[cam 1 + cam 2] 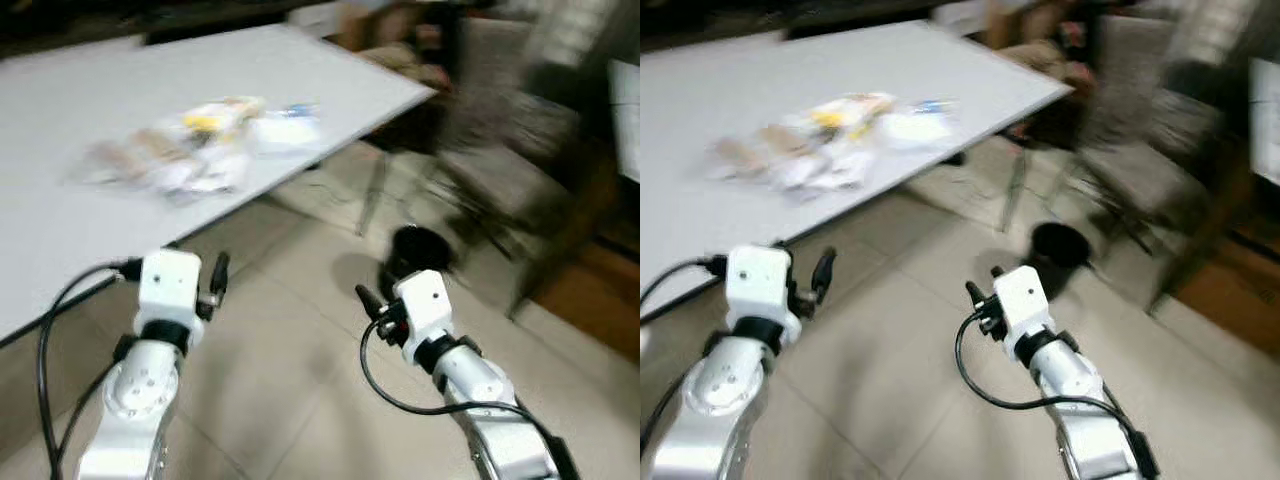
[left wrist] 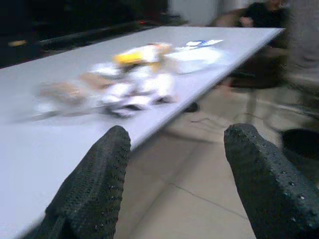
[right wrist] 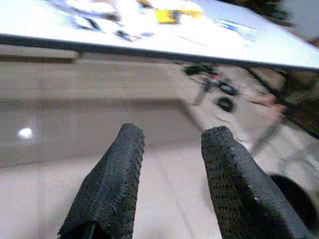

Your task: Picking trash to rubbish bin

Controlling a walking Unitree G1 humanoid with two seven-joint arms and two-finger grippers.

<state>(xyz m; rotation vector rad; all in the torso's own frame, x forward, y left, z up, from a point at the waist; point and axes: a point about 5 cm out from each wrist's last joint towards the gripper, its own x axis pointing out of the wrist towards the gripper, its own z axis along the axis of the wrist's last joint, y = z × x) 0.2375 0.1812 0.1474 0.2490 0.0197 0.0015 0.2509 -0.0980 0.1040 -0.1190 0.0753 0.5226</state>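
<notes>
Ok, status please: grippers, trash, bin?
Left gripper and right gripper open, empty. Trash pile on white table. Black bin on floor, nothing blocking.

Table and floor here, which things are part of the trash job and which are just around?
Part of the job:
- trash pile on the white table
- black rubbish bin on the floor

Just around:
- chair
- cables on the floor

Blurred heap of white and yellow trash on the white table, black rubbish bin on the floor beside it
</notes>
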